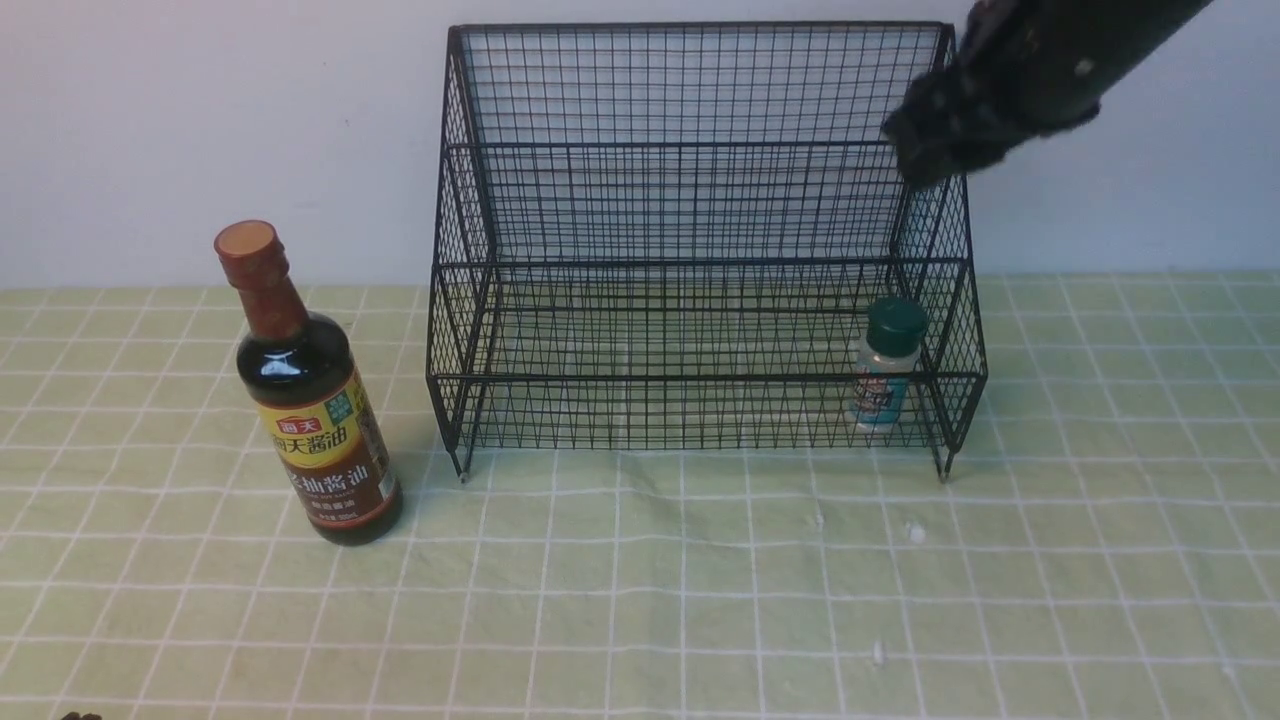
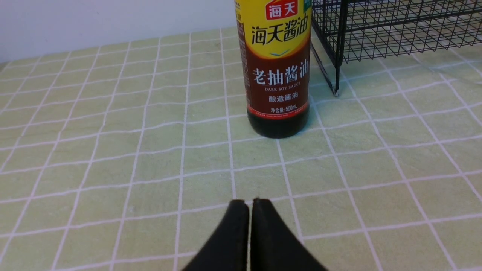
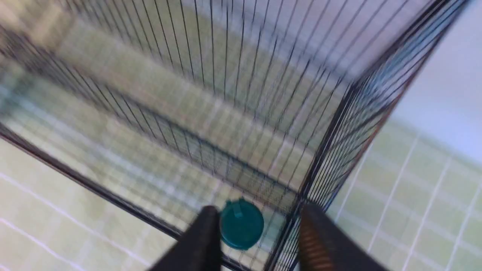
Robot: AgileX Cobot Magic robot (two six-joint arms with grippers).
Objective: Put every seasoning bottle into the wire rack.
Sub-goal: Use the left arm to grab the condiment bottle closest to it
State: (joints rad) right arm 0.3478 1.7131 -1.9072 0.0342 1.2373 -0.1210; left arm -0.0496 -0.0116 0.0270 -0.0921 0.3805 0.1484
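The tall dark soy-sauce bottle [image 1: 315, 420] [image 2: 278, 75] stands upright on the cloth, left of the black wire rack [image 1: 700, 200] [image 2: 376, 34] [image 3: 226, 113]. The small shaker with the dark green cap [image 1: 885, 365] [image 3: 241, 224] stands upright in the rack's lower tier, at its right end. My right gripper [image 1: 920, 160] [image 3: 260, 210] hangs high by the rack's upper right corner, well above the shaker, open and holding nothing. My left gripper [image 2: 250, 203] is shut and empty, low over the cloth a short way in front of the soy-sauce bottle.
A pale green checked cloth [image 1: 640, 580] covers the table, with a few small white specks [image 1: 915, 533] in front of the rack. A plain white wall [image 1: 200, 120] rises right behind the rack.
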